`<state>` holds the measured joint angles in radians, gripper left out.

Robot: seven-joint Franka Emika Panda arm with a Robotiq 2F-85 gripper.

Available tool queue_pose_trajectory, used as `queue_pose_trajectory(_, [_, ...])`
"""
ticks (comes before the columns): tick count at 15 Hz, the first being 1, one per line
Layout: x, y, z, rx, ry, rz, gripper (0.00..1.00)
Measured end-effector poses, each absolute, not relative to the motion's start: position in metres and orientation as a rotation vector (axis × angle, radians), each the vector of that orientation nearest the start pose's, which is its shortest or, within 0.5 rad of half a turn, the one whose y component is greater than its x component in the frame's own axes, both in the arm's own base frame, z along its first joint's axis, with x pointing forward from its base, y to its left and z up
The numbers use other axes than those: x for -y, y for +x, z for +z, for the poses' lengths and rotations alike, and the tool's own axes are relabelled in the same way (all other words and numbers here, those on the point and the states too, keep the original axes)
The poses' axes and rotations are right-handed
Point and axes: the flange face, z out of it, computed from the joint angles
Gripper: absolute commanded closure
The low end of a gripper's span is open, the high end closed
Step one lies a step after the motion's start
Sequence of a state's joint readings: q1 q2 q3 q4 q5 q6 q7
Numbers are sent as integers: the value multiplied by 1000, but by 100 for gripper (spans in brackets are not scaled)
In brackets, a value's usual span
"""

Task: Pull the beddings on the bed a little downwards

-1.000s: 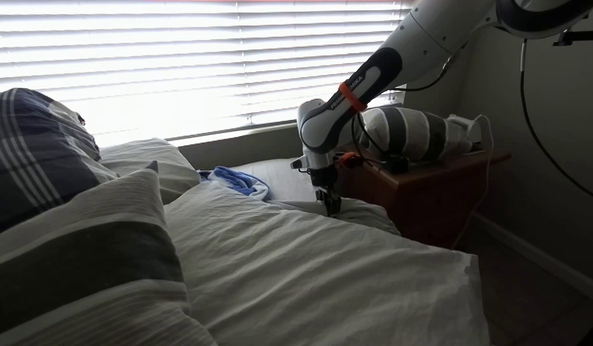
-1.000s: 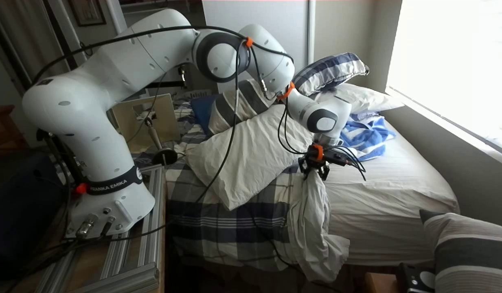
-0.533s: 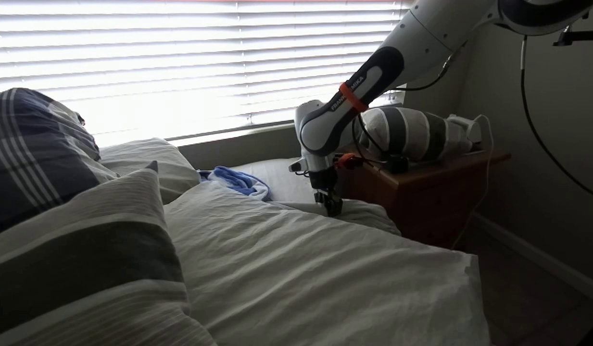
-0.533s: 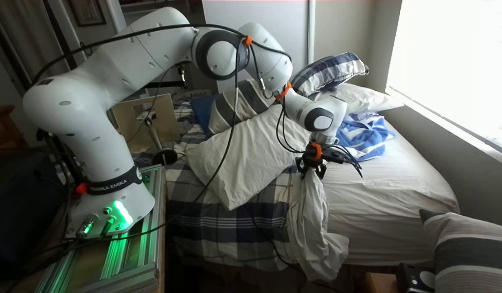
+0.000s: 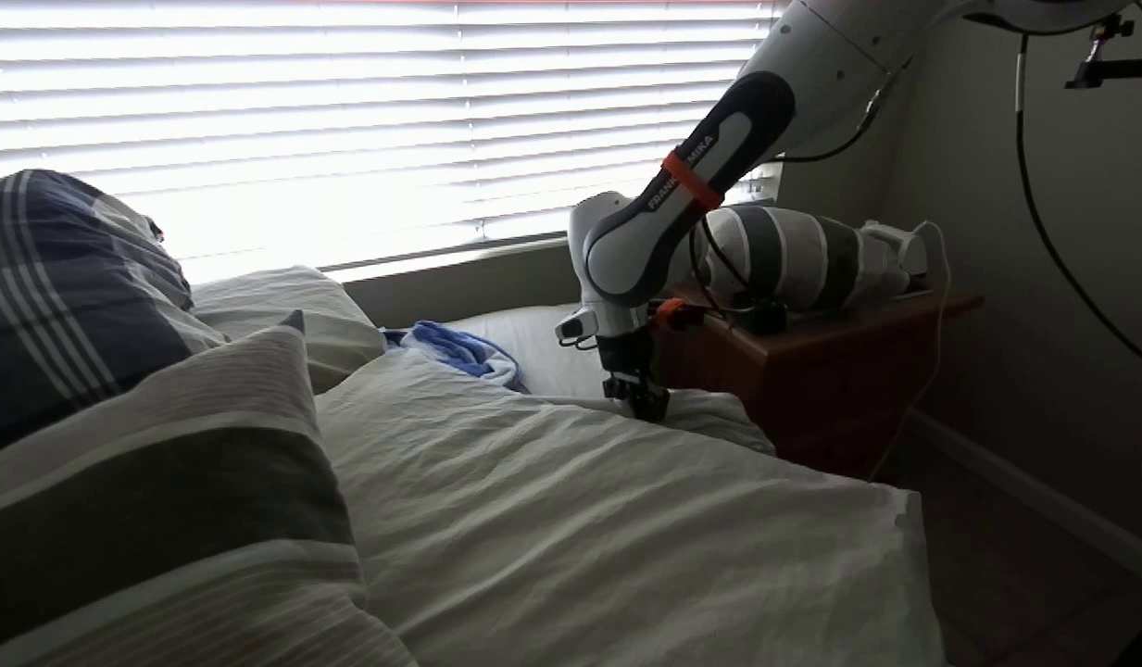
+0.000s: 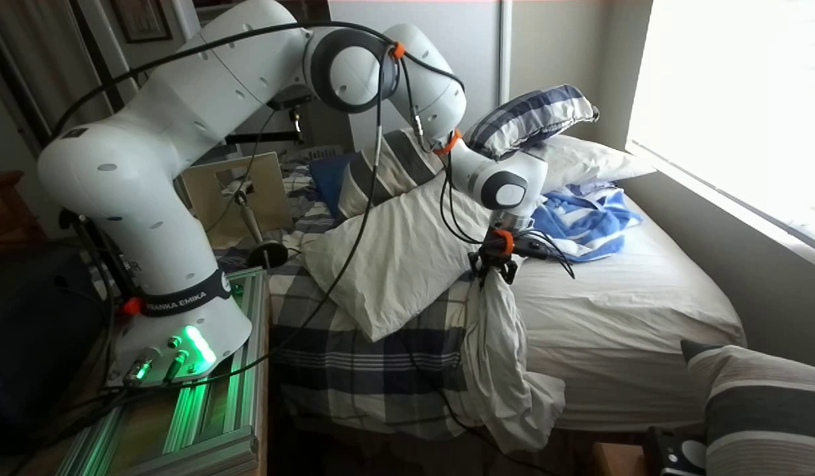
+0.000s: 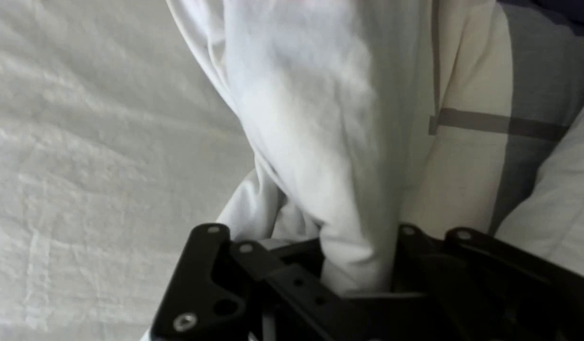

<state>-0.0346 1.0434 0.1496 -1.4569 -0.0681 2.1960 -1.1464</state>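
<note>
The bedding on the bed (image 6: pixel 632 330) is a plaid cover (image 6: pixel 374 383) with an off-white side (image 6: pixel 503 377), bunched up and hanging over the bed's side. My gripper (image 6: pixel 493 274) points down and is shut on this off-white cloth, pulling it into a peak just above the mattress. In the wrist view my gripper (image 7: pixel 355 265) has the bunched cloth (image 7: pixel 315 109) between its fingers; the fingertips are covered. The pale sheet (image 7: pixel 107 166) lies left, plaid fabric (image 7: pixel 538 66) right. In an exterior view my gripper (image 5: pixel 645 408) is partly hidden behind a large off-white wrinkled piece (image 5: pixel 626 519).
A pillow-like off-white piece (image 6: pixel 407 264) lies beside the gripper. A blue-white towel (image 6: pixel 589 228) and a dark plaid pillow (image 6: pixel 536 116) lie towards the head end. A brown nightstand (image 5: pixel 802 389) with a grey-banded pillow (image 5: pixel 793 259) stands at the bedside. Blinds cover the window.
My gripper has moved a little left, away from the window, in an exterior view. The top of the hanging cloth moved with it. The light on the robot's base has turned green.
</note>
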Motion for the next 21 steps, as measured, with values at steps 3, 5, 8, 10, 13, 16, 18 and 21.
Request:
queue_pose_trajectory(3, [-68,655,40,1762,-2311,277,98])
queue_pose_trajectory(5, [-71,650,40,1807,-2283,244,98])
queue_pose_trajectory(8, [-72,644,37,1876,-2240,186,98])
queue_pose_trajectory(10, [-72,639,37,1894,-2230,154,93])
queue_pose_trajectory(13, [-72,636,38,1894,-2232,136,93])
queue_pose_trajectory(16, [-73,635,38,1895,-2230,135,93])
queue_pose_trajectory(18, [-73,635,37,1895,-2229,135,98])
queue_pose_trajectory(21, [-68,641,40,1893,-2252,114,98])
